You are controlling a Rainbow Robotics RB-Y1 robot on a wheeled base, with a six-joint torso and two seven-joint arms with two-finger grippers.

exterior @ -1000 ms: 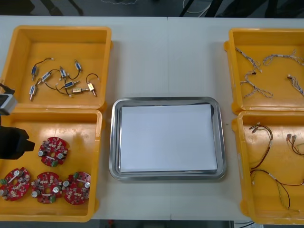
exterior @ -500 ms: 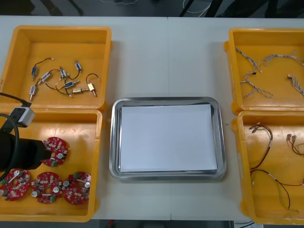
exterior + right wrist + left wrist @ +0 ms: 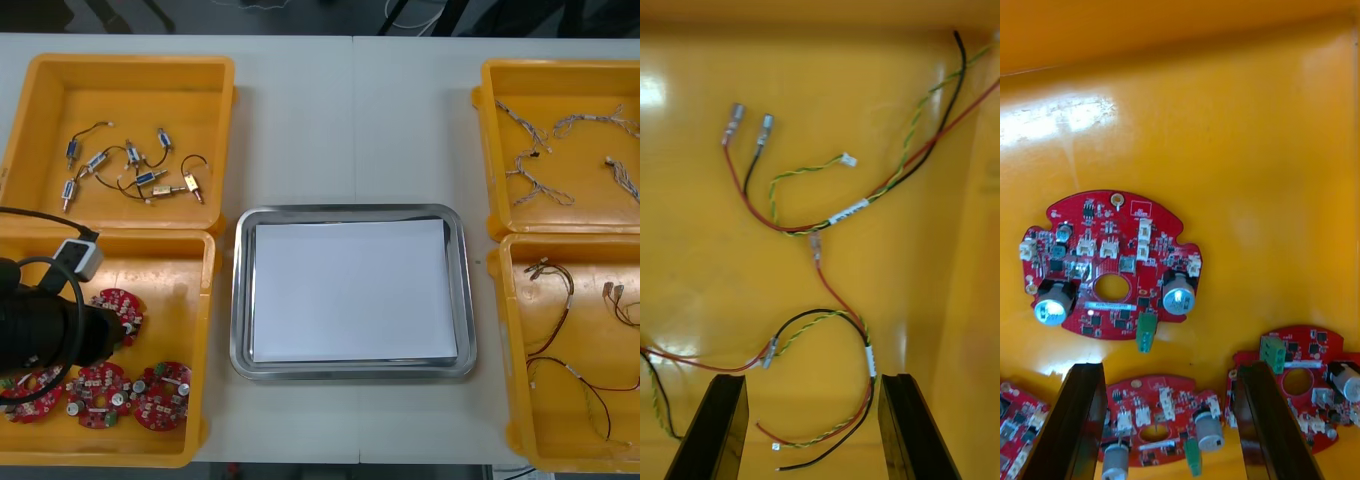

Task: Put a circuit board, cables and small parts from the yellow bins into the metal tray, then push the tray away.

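Several round red circuit boards lie in the near-left yellow bin (image 3: 190, 300). My left gripper (image 3: 116, 328) hangs over them and partly covers one board (image 3: 120, 303). In the left wrist view the left gripper (image 3: 1171, 424) is open, with one board (image 3: 1154, 427) between its fingers, another board (image 3: 1112, 266) farther ahead and a third (image 3: 1304, 382) beside one finger. My right gripper (image 3: 812, 427) is open above red, yellow and black cables (image 3: 827, 225) on an orange bin floor. The metal tray (image 3: 350, 212), white inside, sits at the table's middle.
The far-left bin (image 3: 40, 100) holds small metal parts (image 3: 130, 170). The far-right bin (image 3: 490, 130) holds twisted whitish cables (image 3: 540, 170). Red and yellow cables (image 3: 565, 320) lie in the near-right bin (image 3: 508, 340). Bare table lies beyond the tray.
My left arm has moved right, farther over the circuit boards in the near-left bin, and now covers more of them. Nothing else has moved.
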